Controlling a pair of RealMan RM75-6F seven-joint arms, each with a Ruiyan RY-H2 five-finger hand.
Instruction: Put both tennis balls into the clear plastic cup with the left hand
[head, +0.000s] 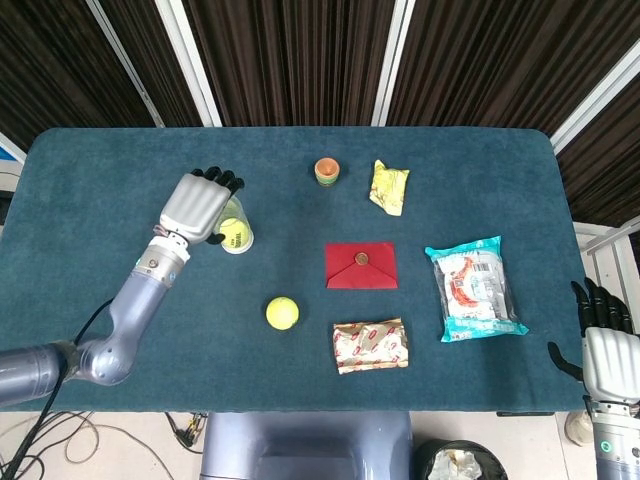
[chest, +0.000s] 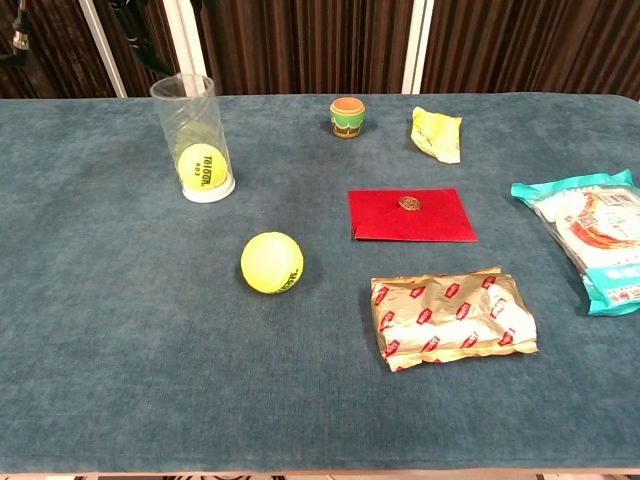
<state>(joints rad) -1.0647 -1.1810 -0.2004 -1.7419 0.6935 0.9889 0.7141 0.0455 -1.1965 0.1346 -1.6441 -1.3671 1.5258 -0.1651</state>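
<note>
The clear plastic cup (chest: 193, 130) stands upright at the table's left, and one tennis ball (chest: 202, 166) lies in its bottom. In the head view the same cup (head: 240, 236) shows the ball (head: 233, 232) inside. A second tennis ball (head: 282, 313) (chest: 271, 262) lies on the cloth nearer the front. My left hand (head: 197, 207) hovers above the cup with its fingers spread and nothing in it. My right hand (head: 606, 345) hangs off the table's right edge, fingers apart, empty.
A small orange-and-green pot (head: 327, 171), a yellow crumpled packet (head: 389, 186), a red envelope (head: 361, 266), a gold snack bag (head: 370, 345) and a teal-edged food pack (head: 474, 287) lie across the middle and right of the blue table (head: 100, 180).
</note>
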